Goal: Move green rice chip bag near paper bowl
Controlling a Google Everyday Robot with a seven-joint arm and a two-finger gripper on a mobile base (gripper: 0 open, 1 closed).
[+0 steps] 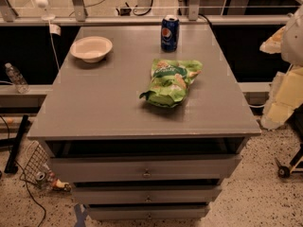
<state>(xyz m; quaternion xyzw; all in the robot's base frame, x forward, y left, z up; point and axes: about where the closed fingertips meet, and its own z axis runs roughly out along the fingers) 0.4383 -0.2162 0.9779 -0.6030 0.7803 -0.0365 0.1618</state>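
Note:
The green rice chip bag (171, 82) lies flat on the grey table top, right of centre, crinkled, with white lettering and chip pictures. The paper bowl (91, 48) stands upright and off-white at the table's far left, well apart from the bag. My gripper (274, 39) shows only as a pale shape at the right edge of the view. It is beyond the table's right side, above table height and away from the bag, and it touches nothing.
A blue soda can (169, 32) stands upright at the far edge, just behind the bag. The table (109, 112) is a grey drawer cabinet. White and pale yellow arm parts (289, 96) fill the right edge. A plastic bottle (16, 78) sits on a ledge at the left.

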